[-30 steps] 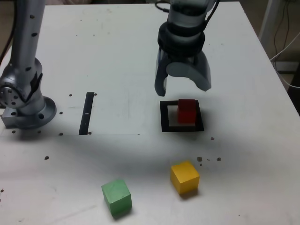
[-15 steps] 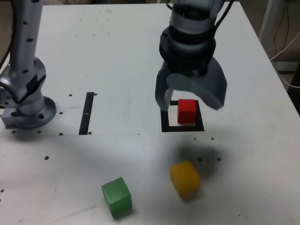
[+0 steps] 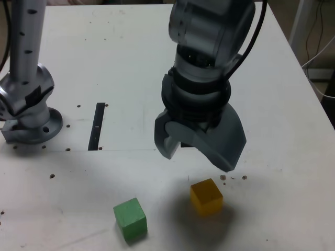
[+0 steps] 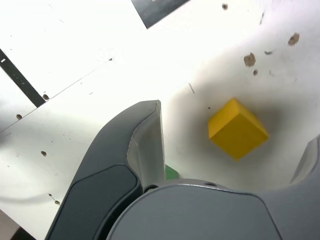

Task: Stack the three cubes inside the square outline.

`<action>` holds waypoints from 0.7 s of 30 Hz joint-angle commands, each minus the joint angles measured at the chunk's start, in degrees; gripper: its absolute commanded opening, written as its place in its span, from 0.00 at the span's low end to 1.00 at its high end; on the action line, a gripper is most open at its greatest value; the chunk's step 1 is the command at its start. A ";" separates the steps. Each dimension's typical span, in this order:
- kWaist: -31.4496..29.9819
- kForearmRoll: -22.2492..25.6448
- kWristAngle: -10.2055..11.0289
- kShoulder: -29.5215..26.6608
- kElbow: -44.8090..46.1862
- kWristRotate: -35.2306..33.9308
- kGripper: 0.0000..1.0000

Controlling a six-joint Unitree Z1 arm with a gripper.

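Since a second ago the pincer (image 3: 199, 151) has swung away from the square outline toward the camera and now hangs spread wide and empty just above the yellow cube (image 3: 206, 196), a matte, sharp-edged block that sits between its smooth grey curved jaws in the wrist view (image 4: 237, 128). Its bulk now hides the red cube and most of the outline in the exterior view; only a black corner (image 4: 159, 9) shows from the wrist. Beside it, toward the exterior view's left, rests the green cube (image 3: 130, 218).
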 commanded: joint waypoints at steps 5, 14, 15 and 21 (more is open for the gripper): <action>-1.61 -1.35 -0.51 1.48 -0.30 3.88 0.99; -1.72 -2.63 2.22 2.51 -0.22 12.81 0.99; -1.73 -2.77 2.43 2.48 -0.15 13.98 0.99; -2.22 -3.78 3.37 2.22 -0.12 20.15 0.99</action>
